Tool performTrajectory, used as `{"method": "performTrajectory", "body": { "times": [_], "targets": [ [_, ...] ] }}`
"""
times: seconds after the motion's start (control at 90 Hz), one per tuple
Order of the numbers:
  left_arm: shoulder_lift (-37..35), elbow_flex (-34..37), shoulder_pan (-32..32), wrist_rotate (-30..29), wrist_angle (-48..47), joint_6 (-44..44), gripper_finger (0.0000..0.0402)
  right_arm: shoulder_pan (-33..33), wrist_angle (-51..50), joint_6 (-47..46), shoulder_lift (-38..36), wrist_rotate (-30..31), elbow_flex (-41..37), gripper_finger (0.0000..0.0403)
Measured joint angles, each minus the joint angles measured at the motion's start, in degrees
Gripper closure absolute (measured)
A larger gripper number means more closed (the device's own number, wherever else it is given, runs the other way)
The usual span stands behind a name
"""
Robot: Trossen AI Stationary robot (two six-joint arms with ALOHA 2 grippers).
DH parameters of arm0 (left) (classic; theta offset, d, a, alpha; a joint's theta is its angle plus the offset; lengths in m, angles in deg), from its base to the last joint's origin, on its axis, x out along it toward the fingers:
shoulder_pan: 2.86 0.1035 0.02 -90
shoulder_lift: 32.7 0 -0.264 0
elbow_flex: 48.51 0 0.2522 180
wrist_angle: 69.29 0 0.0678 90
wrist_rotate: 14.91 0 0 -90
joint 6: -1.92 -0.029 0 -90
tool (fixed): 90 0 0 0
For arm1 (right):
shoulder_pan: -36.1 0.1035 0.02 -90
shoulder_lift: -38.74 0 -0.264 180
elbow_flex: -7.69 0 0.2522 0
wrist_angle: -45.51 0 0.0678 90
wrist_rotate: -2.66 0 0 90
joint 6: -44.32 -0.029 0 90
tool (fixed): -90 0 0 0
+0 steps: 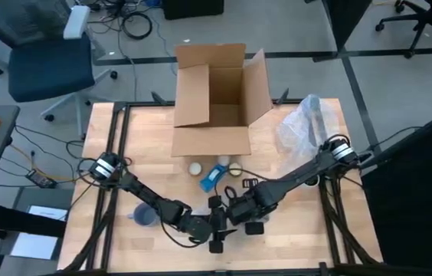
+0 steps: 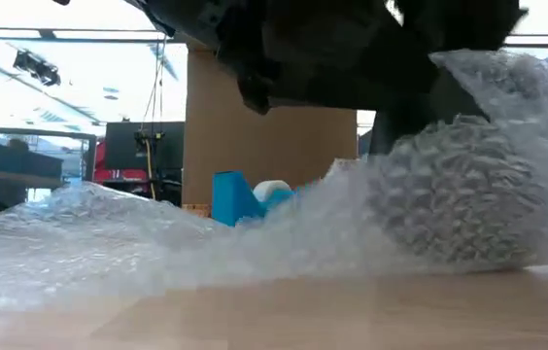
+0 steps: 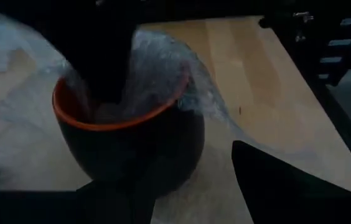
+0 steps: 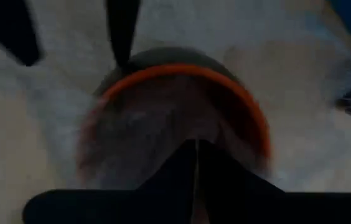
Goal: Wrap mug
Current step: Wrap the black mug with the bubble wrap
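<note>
Bubble wrap [image 2: 255,243] fills the low view's foreground, heaped over the mug [image 3: 132,134] at the table's [image 1: 292,238] front edge. The right gripper [image 4: 195,163], fingers pressed together, pokes wrap into its orange-rimmed mouth. The left gripper [image 3: 182,180] is beside the mug, parted.

The mug [image 3: 132,140] is dark outside with an orange rim. Clear bubble wrap [image 2: 449,194], dotted all over with small round bubbles, lies around the mug. Beyond the mug stand a plain brown cardboard box [image 1: 216,100] and a blue tape dispenser [image 1: 213,178] on the pale wooden table [image 1: 292,230].
</note>
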Motion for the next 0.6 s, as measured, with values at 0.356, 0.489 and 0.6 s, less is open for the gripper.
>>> {"method": "performTrajectory", "body": {
  "times": [0.356,0.489,0.6],
  "targets": [
    [-3.52,-1.40,-1.25,-0.04,-7.03,-2.96,0.0220,1.60,6.84,0.52,-0.74,-4.40,-2.11,0.0403],
    [-8.40,-4.42,-2.97,-0.87,-20.86,-2.05,0.0220,1.07,9.41,0.47,-0.74,-4.95,-5.92,0.0403],
    [-9.96,-5.18,-4.69,-0.80,-32.25,0.91,0.0220,0.36,11.27,0.47,-0.88,-6.09,-8.53,0.0403]
  ]
}}
